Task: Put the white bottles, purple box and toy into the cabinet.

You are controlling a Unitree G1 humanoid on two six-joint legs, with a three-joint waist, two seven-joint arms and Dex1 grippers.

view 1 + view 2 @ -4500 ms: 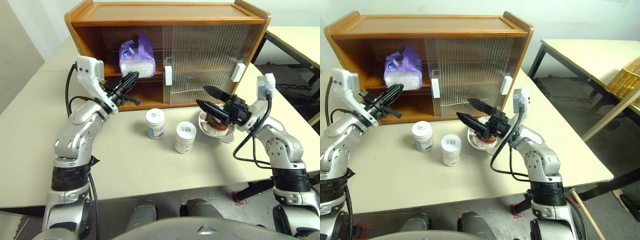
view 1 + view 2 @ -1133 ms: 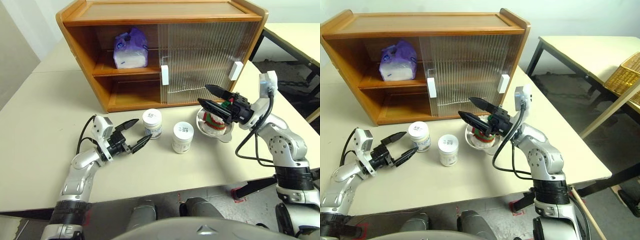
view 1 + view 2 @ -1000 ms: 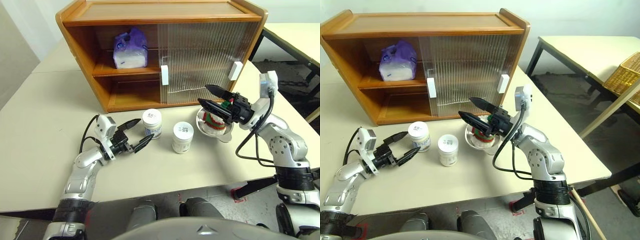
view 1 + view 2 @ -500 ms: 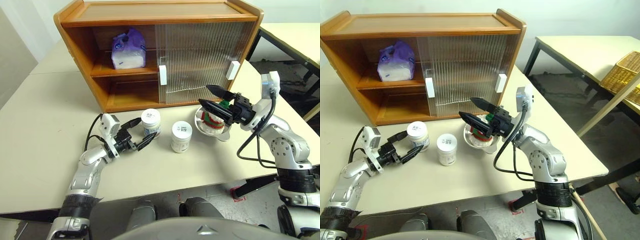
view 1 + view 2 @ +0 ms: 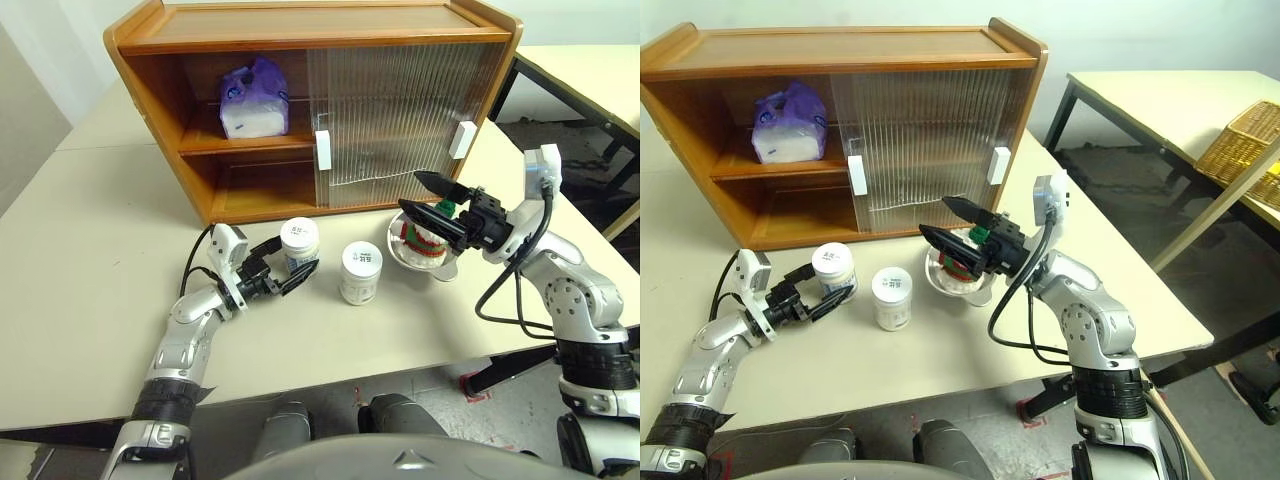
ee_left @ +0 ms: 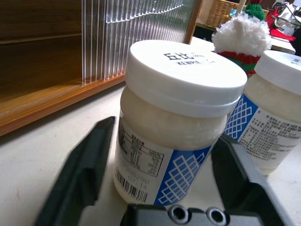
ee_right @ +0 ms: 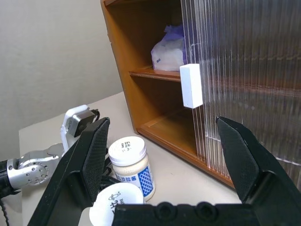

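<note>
The cabinet (image 5: pixel 300 40) fills the upper middle of the head view, standing on the pale counter (image 5: pixel 90 250), with its left half open and its two ribbed sliding doors (image 5: pixel 390 120) covering the right half. The purple box (image 5: pixel 252 98) sits on the middle shelf in the upper left of the frame. Just below the cabinet, at centre, stand the two white bottles: the left bottle (image 5: pixel 299 242) and, beside it but apart, the right bottle (image 5: pixel 360 273). The left end effector (image 5: pixel 284 267) lies low on the counter with its fingers spread on either side of the left bottle; in the left wrist view gaps show between each finger (image 6: pixel 80 174) and the jar, so nothing is gripped. To the right of centre, the toy (image 5: pixel 428 232) sits in a shiny bowl (image 5: pixel 400 250). The right end effector (image 5: pixel 425 198) hovers above it, fingers wide apart and empty.
</note>
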